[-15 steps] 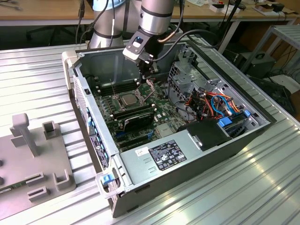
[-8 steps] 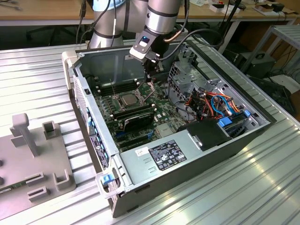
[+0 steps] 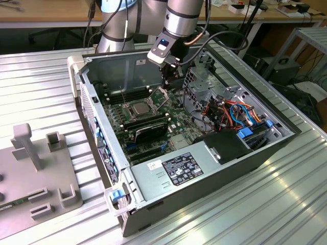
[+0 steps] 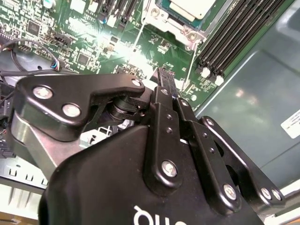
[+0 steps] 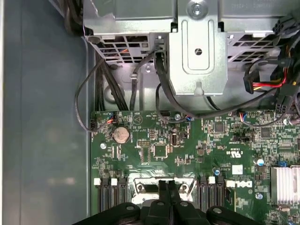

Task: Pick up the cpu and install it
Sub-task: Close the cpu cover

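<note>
cpu [image 3: 139, 108] sits in the motherboard [image 3: 176, 116] socket [image 4: 155, 15], load frame [image 3: 159, 95] tilted up. Gripper [image 3: 166, 84] hovers beside that frame, fingers pressed together, apparently empty. Risk: a skewed descent clips the raised frame or knocks the chip off its seat.

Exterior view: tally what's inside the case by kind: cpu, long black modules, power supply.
cpu: 1
long black modules: 2
power supply: 1
Total: 4
</note>
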Controlling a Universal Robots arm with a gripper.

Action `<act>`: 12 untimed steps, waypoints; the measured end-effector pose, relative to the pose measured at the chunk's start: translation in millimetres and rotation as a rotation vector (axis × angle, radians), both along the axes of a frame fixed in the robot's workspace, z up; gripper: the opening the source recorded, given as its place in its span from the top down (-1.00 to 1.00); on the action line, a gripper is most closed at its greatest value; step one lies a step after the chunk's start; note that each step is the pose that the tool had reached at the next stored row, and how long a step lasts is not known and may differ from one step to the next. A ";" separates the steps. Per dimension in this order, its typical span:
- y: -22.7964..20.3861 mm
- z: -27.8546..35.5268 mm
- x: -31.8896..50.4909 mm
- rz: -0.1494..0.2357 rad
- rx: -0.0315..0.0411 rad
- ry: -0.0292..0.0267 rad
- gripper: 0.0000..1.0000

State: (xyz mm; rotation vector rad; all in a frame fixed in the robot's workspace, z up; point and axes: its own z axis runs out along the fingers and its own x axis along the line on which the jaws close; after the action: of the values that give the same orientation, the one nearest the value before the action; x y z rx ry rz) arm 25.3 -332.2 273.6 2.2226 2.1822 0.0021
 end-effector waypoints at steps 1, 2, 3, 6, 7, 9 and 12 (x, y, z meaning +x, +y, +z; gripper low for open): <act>0.0 0.0 0.0 0.000 0.0000 0.0000 0.79; 0.0 0.0 0.0 0.000 0.0000 0.0000 0.79; 0.0 0.0 0.1 0.000 0.0000 0.0001 0.79; 0.0 0.0 0.4 0.000 0.0000 0.0000 0.79; 0.0 0.0 1.0 0.000 0.0000 0.0000 0.79; 0.0 0.0 4.2 0.000 0.0000 0.0000 0.79; 0.0 -0.1 11.6 0.000 0.0000 0.0000 0.79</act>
State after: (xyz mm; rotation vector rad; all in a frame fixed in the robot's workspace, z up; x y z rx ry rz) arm 36.9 -332.3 273.6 2.2227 2.1821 0.0021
